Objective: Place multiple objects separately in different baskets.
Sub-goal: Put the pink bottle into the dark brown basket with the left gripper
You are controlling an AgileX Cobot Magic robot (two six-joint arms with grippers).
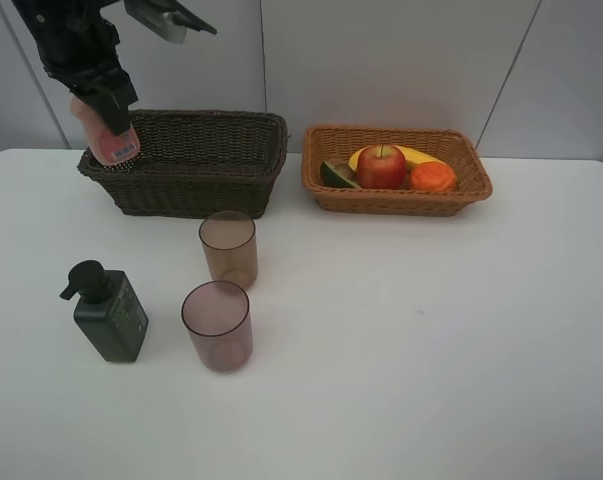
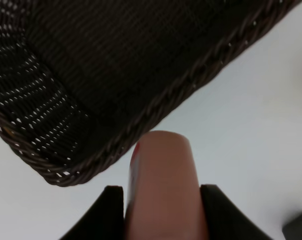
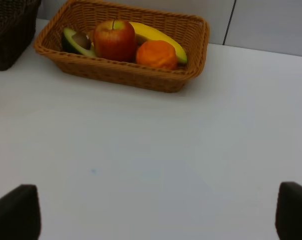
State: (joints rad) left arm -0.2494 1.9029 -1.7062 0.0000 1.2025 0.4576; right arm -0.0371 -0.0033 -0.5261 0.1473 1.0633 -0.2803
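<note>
White table [image 1: 431,350]. Dark brown deep wicker basket [image 1: 196,175] back left. Light orange-tan shallow wicker basket [image 1: 451,195] just beside, holding yellow banana [image 1: 416,155], red apple [image 1: 381,167], orange [image 1: 433,177], avocado half with pit [image 1: 336,174]. Dark green pump bottle [image 1: 111,315] front left. Two translucent brownish-pink cups [image 1: 228,248] upright nearby. Left gripper [image 1: 103,112] clamped on small pink bottle [image 1: 113,140], raised by dark basket's left-end rim. Right gripper [image 3: 153,215] spread wide, empty.

Left arm [image 1: 76,45] was black & blocky, w/ a grey-silver housing [image 1: 166,20] up top, poss. a camera. Left claw [image 2: 163,215] had two matte black fingers [image 2: 110,212], rounded tips. Right claw [image 3: 153,215]: same dark pads [image 3: 15,212], blurred.
</note>
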